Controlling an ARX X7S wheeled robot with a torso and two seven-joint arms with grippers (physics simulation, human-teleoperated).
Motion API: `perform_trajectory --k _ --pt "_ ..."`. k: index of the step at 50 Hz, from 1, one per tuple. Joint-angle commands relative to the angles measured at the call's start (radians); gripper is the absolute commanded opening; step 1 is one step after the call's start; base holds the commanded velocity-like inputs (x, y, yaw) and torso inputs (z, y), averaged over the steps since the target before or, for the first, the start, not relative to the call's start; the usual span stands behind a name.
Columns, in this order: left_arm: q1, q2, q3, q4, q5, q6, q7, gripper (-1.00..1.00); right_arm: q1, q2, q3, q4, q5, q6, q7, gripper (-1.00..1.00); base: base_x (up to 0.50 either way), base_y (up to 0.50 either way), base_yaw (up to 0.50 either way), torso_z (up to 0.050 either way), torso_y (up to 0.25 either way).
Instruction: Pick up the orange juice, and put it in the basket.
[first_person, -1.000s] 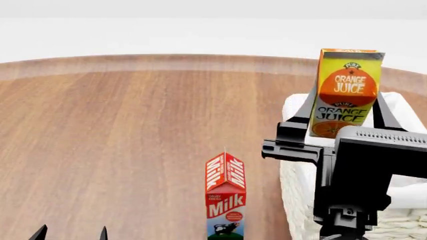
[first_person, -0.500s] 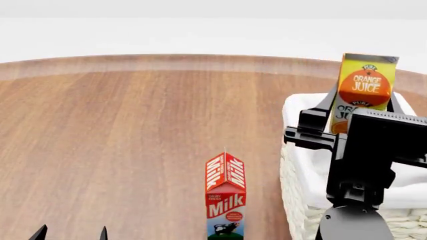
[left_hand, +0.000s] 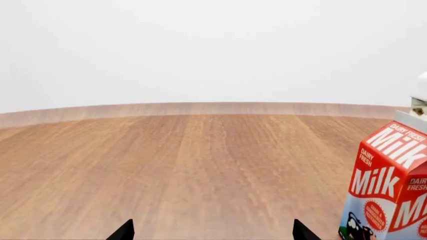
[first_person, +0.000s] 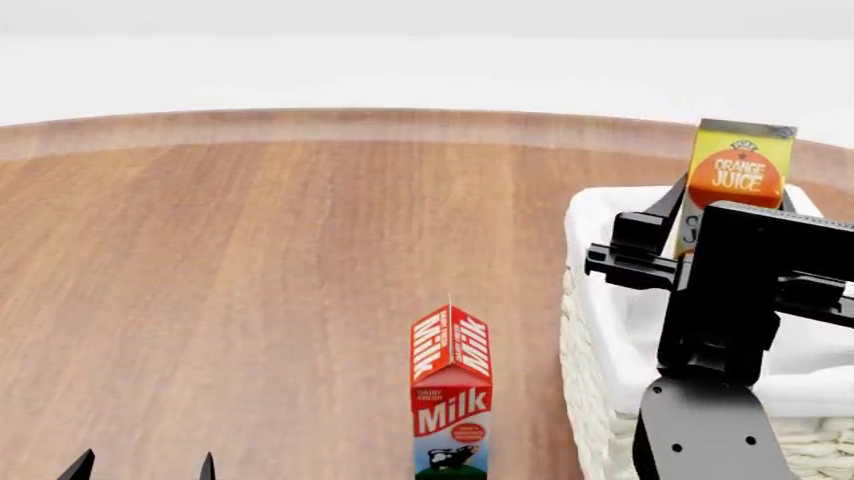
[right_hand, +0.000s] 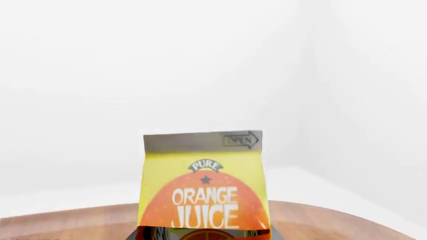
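We hold the juice upright in our right gripper, clamped on its lower half, above the far end of the basket at the right of the table. Our left gripper waits near us, fingers apart and empty. If we let go from this height, the tall carton could topple or catch the rim. The head view shows the basket and the milk; the right wrist view shows the upper part of the carton's front.
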Motion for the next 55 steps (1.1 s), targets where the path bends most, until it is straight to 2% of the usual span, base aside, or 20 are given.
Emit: perform_trajectory --k 1,55 --pt "-0.001 -0.002 0.003 0.000 -0.002 0.001 -0.002 1.00 0.060 -0.014 -0.008 0.116 -0.058 -0.039 -0.018 -1.00 0.00 0.00 0.00 0.000 0.000" --pt "-0.004 -0.010 0.014 -0.002 -0.010 0.005 -0.012 1.00 0.210 -0.072 -0.032 0.603 -0.110 -0.284 -0.026 -1.00 0.00 0.00 0.00 0.000 0.001"
